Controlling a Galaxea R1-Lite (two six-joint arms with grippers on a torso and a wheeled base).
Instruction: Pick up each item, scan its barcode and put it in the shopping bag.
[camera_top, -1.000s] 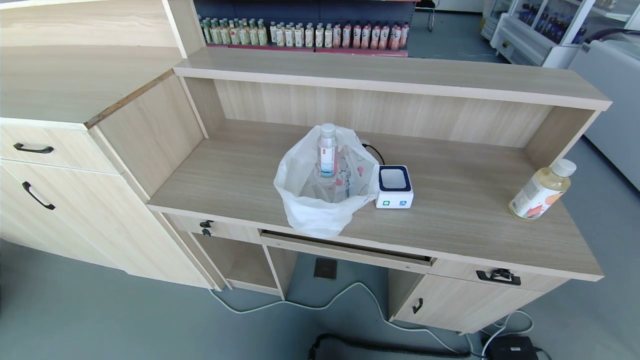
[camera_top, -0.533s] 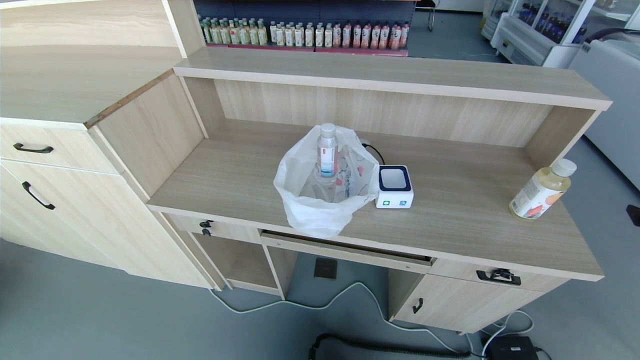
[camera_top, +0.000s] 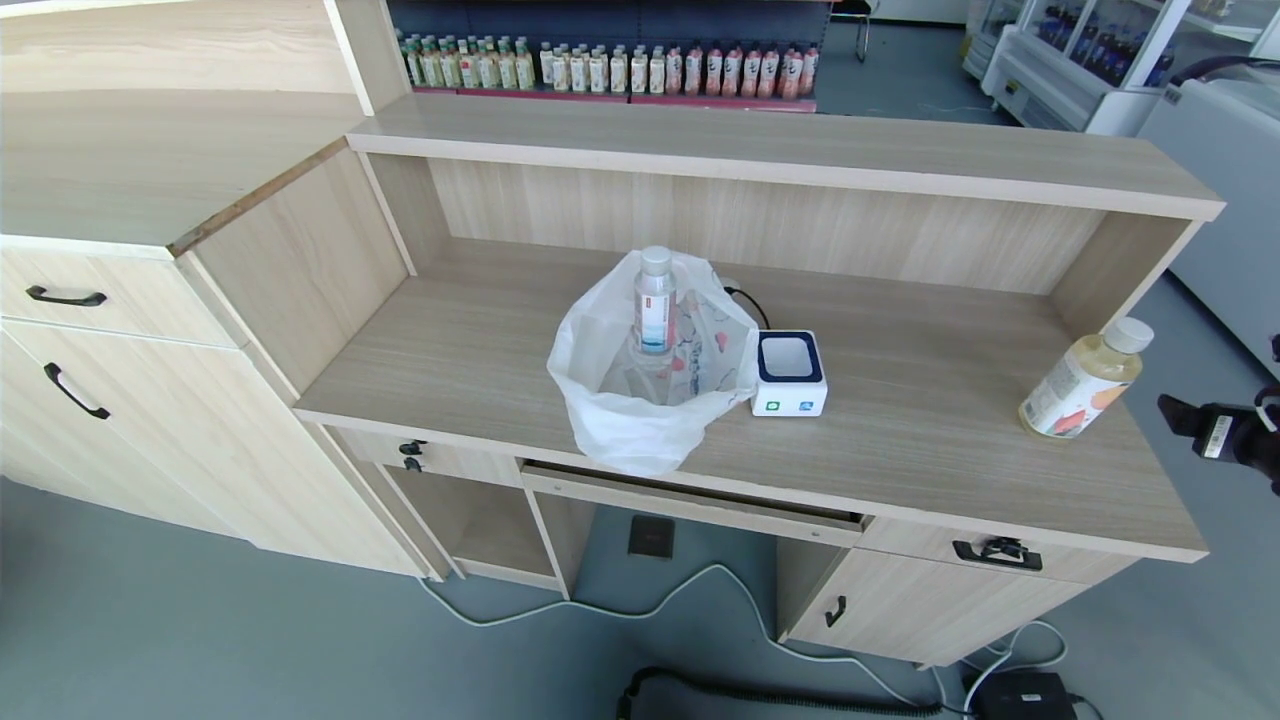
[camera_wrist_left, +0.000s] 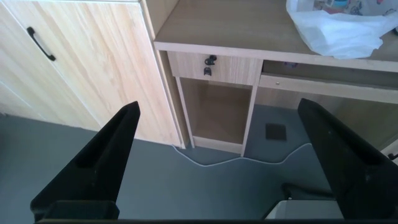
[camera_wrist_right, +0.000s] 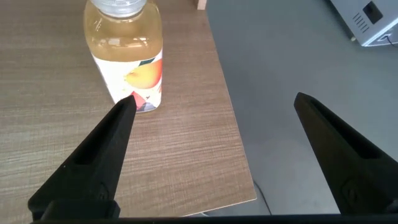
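Right gripper (camera_wrist_right: 214, 102) wide open just off the right end of the counter (camera_top: 930, 400), juice bottle (camera_wrist_right: 127, 56) not gripped.
Juice bottle stands upright near the counter's right edge, ahead of the fingers and nearer one fingertip, no contact. Shopping bag (camera_top: 640, 400) sits open mid-counter with a clear water bottle (camera_top: 655, 300) upright inside. White barcode scanner (camera_top: 789, 373) sits just beside the bag, on its right, window facing up. Left gripper (camera_wrist_left: 217, 107) has its fingers spread too, holding nothing, high over the grey floor in front of the counter's left open compartment, with the bag's edge above it.
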